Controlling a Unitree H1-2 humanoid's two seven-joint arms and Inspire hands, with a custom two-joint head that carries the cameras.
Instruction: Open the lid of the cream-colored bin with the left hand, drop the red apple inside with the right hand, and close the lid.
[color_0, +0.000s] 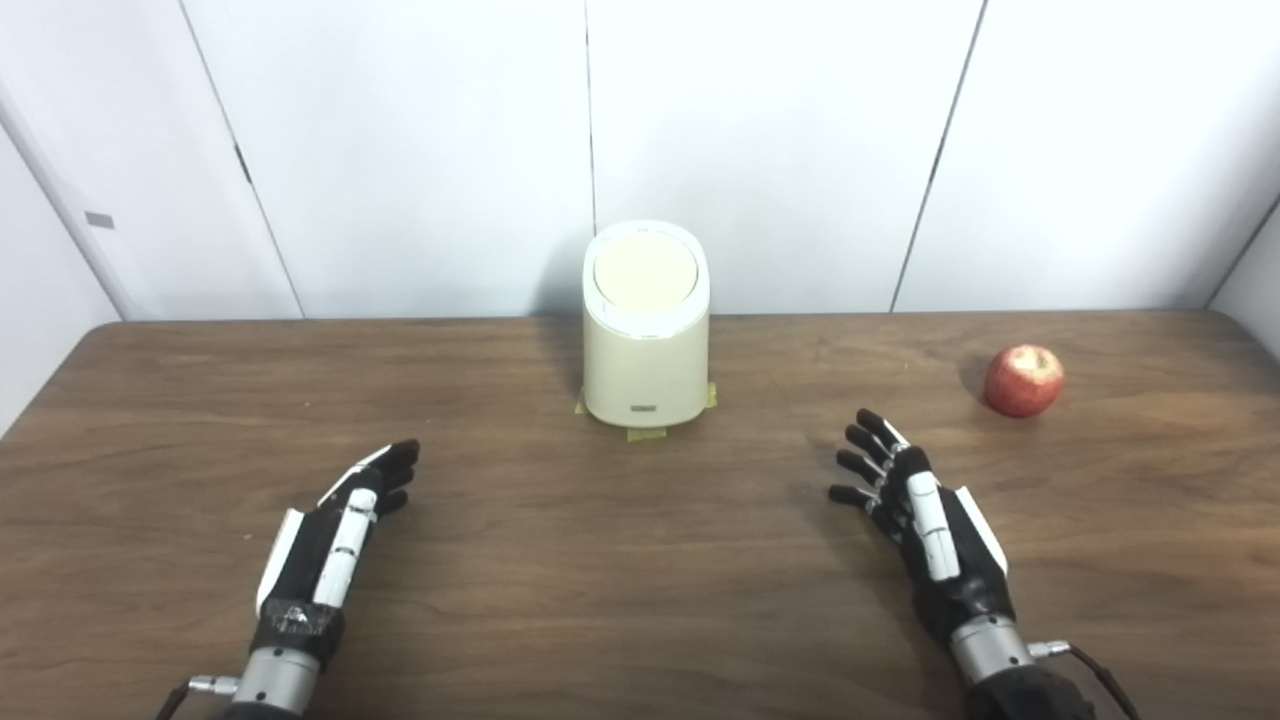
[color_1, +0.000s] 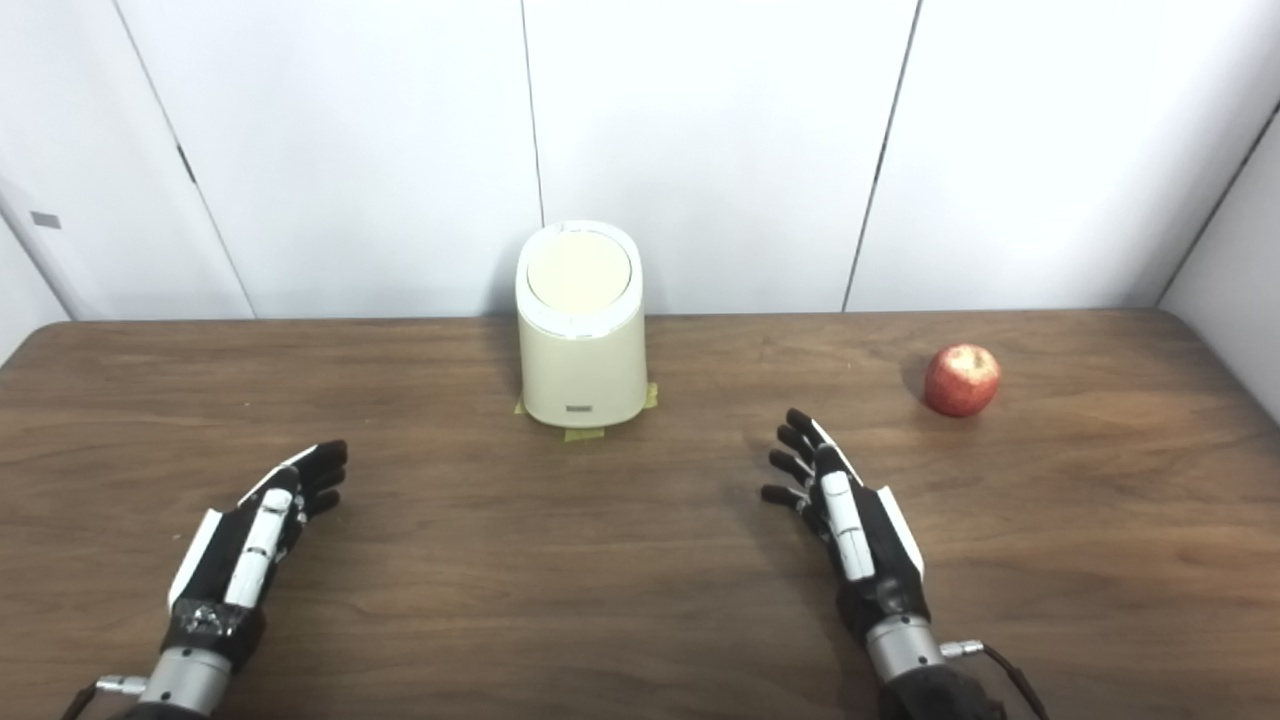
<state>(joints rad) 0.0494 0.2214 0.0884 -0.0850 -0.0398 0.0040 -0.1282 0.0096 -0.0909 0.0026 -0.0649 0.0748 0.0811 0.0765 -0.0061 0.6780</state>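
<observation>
The cream-colored bin (color_0: 645, 345) stands upright at the middle back of the wooden table (color_0: 560, 590), held by tape at its base. Its round lid (color_0: 645, 268) lies shut on top. The red apple (color_0: 1023, 380) rests on the table at the right, well apart from the bin. My left hand (color_0: 335, 530) hovers low over the table at the front left, open and empty. My right hand (color_0: 925, 520) is at the front right, open and empty, with its fingers spread, below and to the left of the apple.
White wall panels (color_0: 760, 140) rise right behind the table's far edge, close behind the bin. Yellow tape tabs (color_0: 645, 432) stick out under the bin's base.
</observation>
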